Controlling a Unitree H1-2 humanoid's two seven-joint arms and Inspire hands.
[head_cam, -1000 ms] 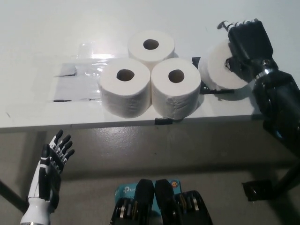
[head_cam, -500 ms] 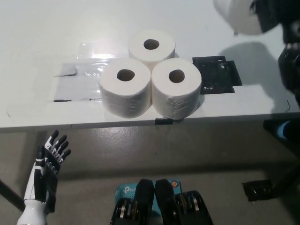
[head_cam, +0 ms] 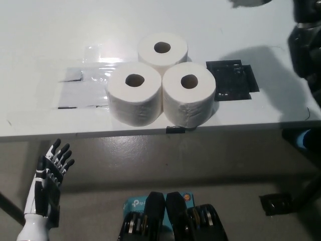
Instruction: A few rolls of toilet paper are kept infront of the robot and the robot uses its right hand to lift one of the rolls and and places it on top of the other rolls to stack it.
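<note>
Three white toilet paper rolls stand upright and touching on the white table (head_cam: 40,40): a front-left roll (head_cam: 134,93), a front-right roll (head_cam: 189,94) and a back roll (head_cam: 162,50). A fourth roll (head_cam: 251,2) is high at the top right, with only its lower edge in the picture. My black right hand (head_cam: 306,12) is shut on it and largely cut off by the top edge; the forearm runs down the right side. My white left hand (head_cam: 49,183) rests open at the lower left, below the table's front edge.
A black square mat (head_cam: 231,80) lies bare to the right of the rolls, with the lifted roll's shadow beyond it. Shiny tape patches (head_cam: 83,88) lie to the left of the rolls. The table's front edge (head_cam: 75,134) crosses the picture, with a small black clip (head_cam: 174,130) on it.
My right hand has lifted the fourth roll off the black mat, up and nearly out of the picture. The left hand has barely moved. The three rolls have not moved.
</note>
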